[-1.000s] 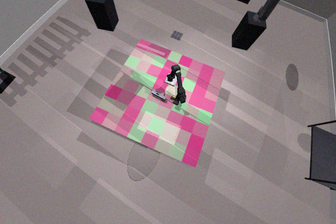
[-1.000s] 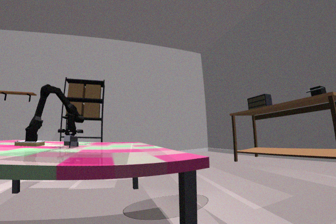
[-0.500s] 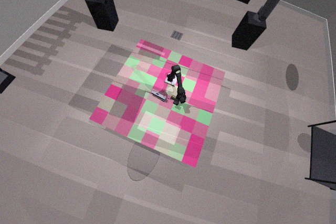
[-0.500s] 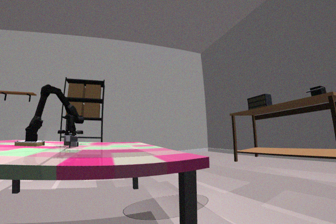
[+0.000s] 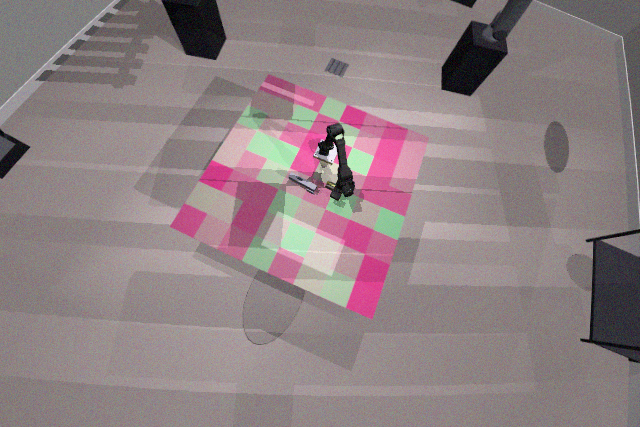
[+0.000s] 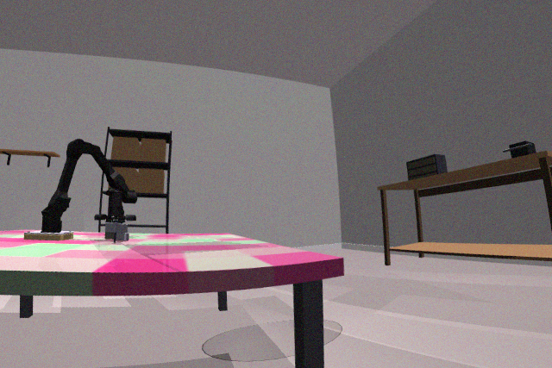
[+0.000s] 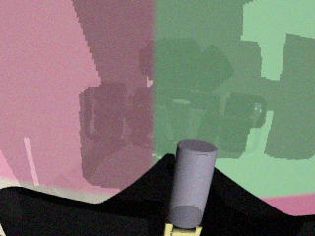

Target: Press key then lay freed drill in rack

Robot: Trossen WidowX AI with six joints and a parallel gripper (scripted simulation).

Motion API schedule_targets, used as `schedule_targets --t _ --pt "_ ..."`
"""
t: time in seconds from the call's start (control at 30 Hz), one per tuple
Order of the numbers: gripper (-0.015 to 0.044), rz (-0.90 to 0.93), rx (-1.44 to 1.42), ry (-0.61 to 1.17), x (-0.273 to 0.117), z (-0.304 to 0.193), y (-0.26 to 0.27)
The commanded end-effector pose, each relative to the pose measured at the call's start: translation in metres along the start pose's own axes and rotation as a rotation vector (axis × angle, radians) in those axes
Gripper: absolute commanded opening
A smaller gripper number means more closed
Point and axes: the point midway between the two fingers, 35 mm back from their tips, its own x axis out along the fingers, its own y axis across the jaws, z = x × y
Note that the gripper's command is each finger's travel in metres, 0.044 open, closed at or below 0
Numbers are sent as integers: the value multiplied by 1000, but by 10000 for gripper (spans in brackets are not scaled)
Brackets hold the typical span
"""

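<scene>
My gripper point(image 5: 337, 192) point(image 7: 181, 163) is shut on the drill. In the wrist view the drill point(image 7: 193, 182) shows as a smooth grey cylinder with a yellow part point(image 7: 183, 231) at the bottom edge, between the black fingers. A small yellow and dark piece point(image 5: 330, 185) shows beside the gripper in the top view; I cannot tell if it belongs to the drill. A long grey piece point(image 5: 302, 182), perhaps the rack, lies on the table to its left. In the exterior view grey blocks point(image 6: 116, 230) overlap the gripper's lower end. I cannot make out the key.
The table top point(image 5: 372, 282) point(image 6: 307, 261) is patched in pink, green and cream. The arm's base stands on a light plate point(image 5: 324, 157) point(image 6: 48, 236) near the work. Other arms on black pedestals point(image 5: 196, 19) point(image 5: 473, 60) stand on the floor away from the table.
</scene>
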Motion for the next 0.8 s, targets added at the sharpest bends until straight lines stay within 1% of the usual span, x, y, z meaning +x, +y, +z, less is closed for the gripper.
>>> schedule_targets --t 0.0,0.77 --pt "0 6 7 16 6 -5 1" --pt "0 6 7 17 5 -7 0"
